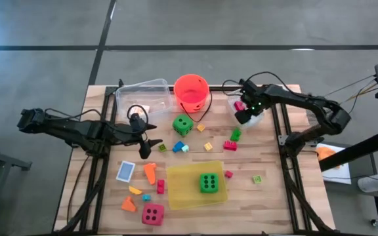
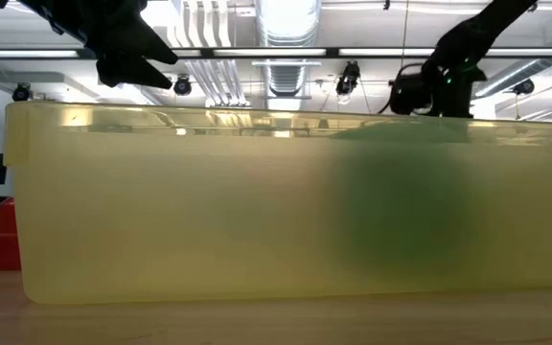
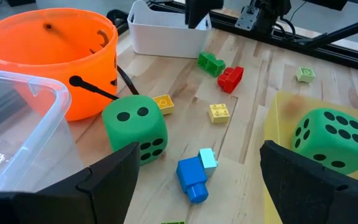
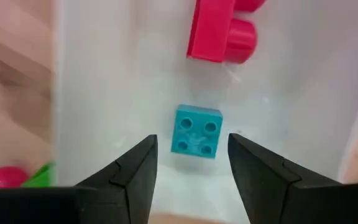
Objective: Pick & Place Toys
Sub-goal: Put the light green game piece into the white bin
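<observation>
My right gripper (image 1: 243, 110) is open above a small white container (image 1: 256, 120) at the far right. In the right wrist view its fingers (image 4: 135, 171) stand on either side of a teal brick (image 4: 196, 132) that lies on the container's floor, with a pink brick (image 4: 221, 31) beyond. My left gripper (image 1: 148, 145) is open and empty left of centre, above the table. It faces a green die (image 3: 135, 129) and a blue brick (image 3: 193, 175). A second green die (image 1: 209, 183) sits on the yellow tray (image 1: 179, 193). A pink die (image 1: 153, 214) rests near the front edge.
The orange bucket (image 1: 191, 92) and a clear plastic bin (image 1: 143, 97) stand at the back. Loose bricks (image 1: 230, 145) lie mid-table, and a card (image 1: 126, 171) and orange shapes (image 1: 150, 172) lie at the front left. In the low view the yellow tray (image 2: 209, 211) blocks most of the table.
</observation>
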